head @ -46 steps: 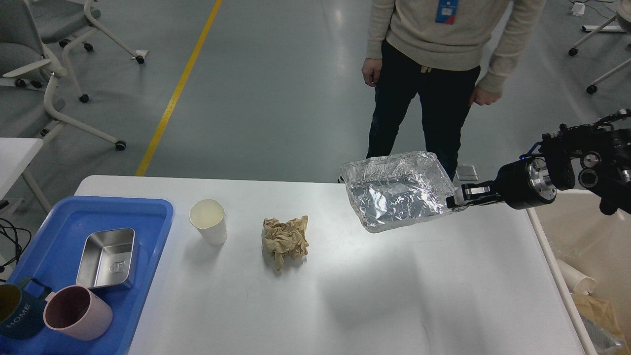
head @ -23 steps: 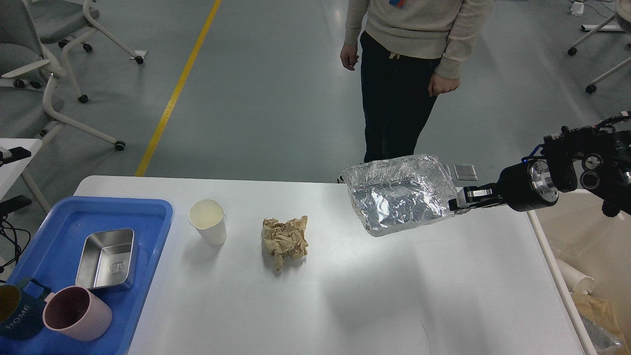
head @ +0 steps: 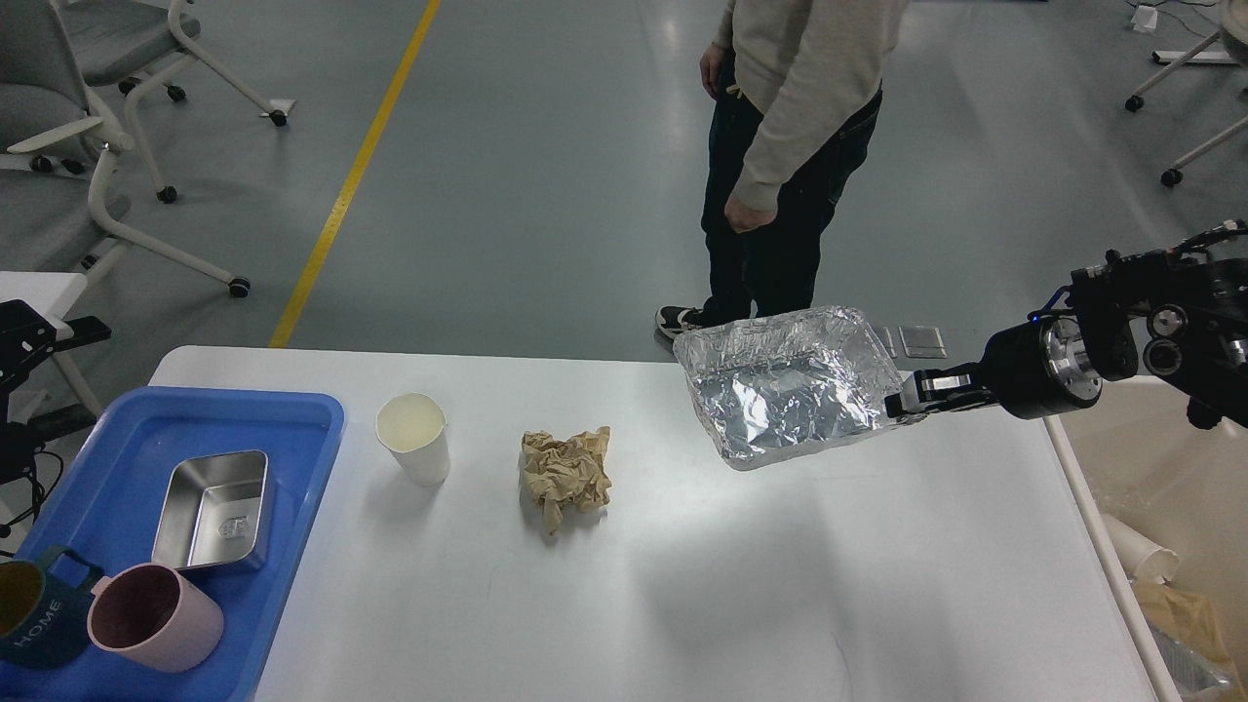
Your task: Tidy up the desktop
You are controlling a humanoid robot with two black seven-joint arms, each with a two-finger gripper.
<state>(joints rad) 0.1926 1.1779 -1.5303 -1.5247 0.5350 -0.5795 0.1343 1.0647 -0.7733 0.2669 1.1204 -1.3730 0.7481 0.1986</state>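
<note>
Grey shop floor with a yellow line surrounds the desktop (head: 682, 585), a wide white tabletop that fills the lower middle of the head view. Above its far right part, a foil tray (head: 785, 385) hangs tilted, clear of the surface, its shadow falling on the white below. The right gripper (head: 902, 402) pinches the tray's right rim, fingers closed on the foil, with the black arm reaching in from the right edge. Near the middle of the tabletop lies a crumpled brown paper (head: 567, 473), and just left of it stands a white paper cup (head: 413, 439), upright. A blue tray (head: 292, 429) at the left end holds a steel box (head: 212, 510), a pink mug (head: 154, 618) and a dark mug (head: 34, 619). A person (head: 780, 146) stands beyond the far edge. The left gripper shows at the left edge.
</note>
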